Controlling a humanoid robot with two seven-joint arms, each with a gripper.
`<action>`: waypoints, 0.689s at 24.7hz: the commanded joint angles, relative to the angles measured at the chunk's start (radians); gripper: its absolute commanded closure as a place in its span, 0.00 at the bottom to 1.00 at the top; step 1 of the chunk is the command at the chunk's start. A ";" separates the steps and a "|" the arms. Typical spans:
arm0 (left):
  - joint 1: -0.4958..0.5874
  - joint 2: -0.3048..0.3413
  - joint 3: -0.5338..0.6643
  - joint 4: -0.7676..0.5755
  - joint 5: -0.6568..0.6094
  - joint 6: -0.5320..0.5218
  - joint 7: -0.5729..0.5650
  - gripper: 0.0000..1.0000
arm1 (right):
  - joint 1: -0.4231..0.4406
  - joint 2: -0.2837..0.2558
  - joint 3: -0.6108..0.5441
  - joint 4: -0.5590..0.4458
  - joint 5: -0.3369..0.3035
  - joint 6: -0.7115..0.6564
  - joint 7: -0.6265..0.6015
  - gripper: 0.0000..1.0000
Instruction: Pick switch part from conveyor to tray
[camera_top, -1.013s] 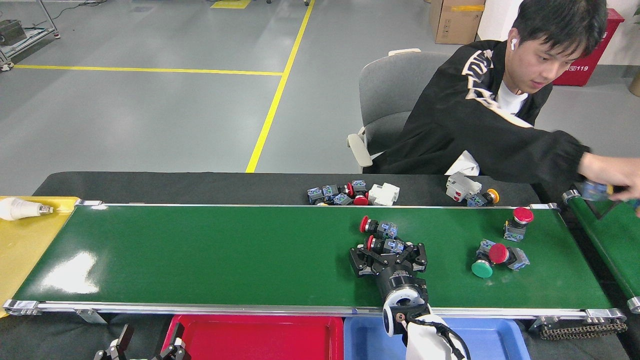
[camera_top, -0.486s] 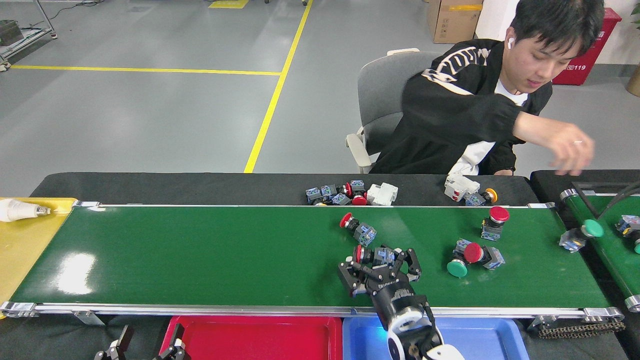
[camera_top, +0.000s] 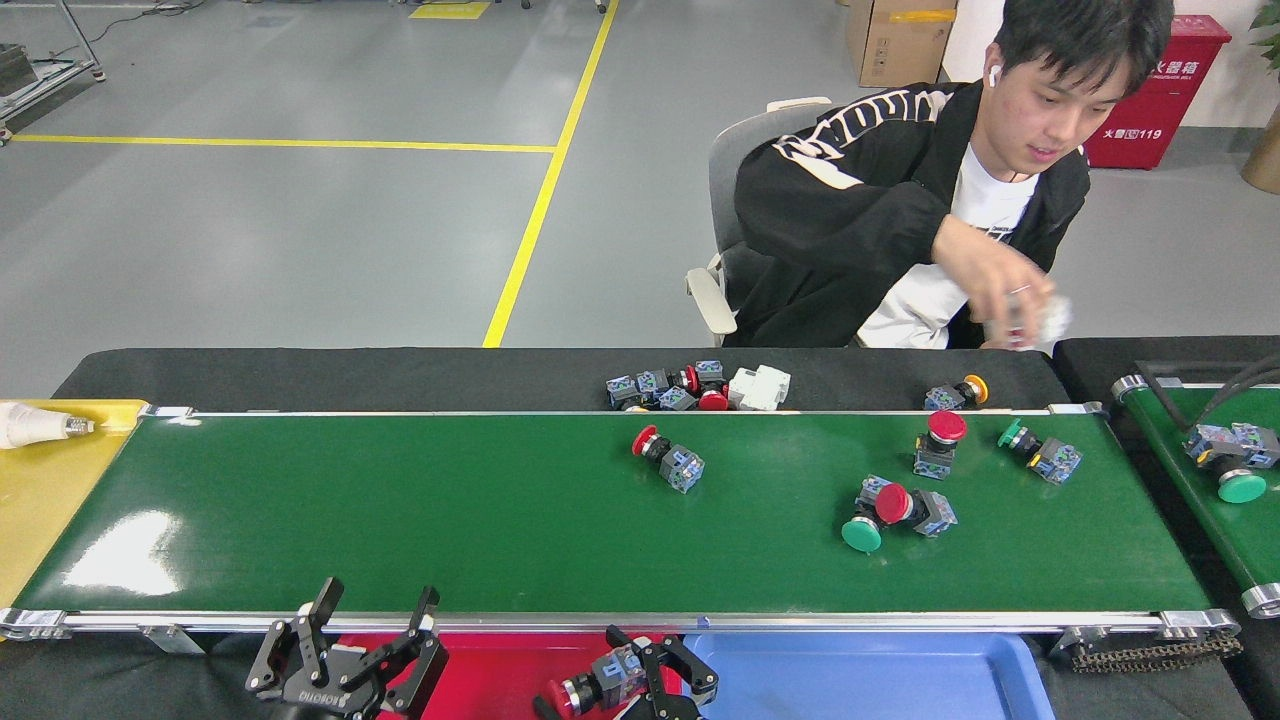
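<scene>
At the bottom centre of the frame, the right gripper (camera_top: 640, 680) is open, letting go of a red switch part (camera_top: 600, 688) above the red tray (camera_top: 500, 675), off the conveyor (camera_top: 400, 520), probably to drop it. Lower left, the left gripper (camera_top: 372, 625) moves toward the belt with spread fingers, holding nothing. More switch parts lie on the belt toward the right.

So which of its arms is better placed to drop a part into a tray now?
The right gripper. It is letting go of a red-capped switch part and is over the red tray. The left gripper is open, empty.
</scene>
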 joint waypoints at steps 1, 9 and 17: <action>-0.059 0.004 -0.014 0.055 -0.009 0.002 -0.002 0.00 | -0.016 0.009 -0.006 -0.012 -0.002 -0.003 0.001 0.01; -0.227 -0.003 -0.034 0.287 -0.104 0.002 -0.002 0.00 | -0.002 -0.023 -0.199 -0.061 -0.002 0.091 -0.003 0.02; -0.332 -0.031 -0.119 0.388 -0.108 0.017 -0.055 0.00 | 0.149 -0.077 -0.595 -0.081 -0.020 0.086 -0.117 0.02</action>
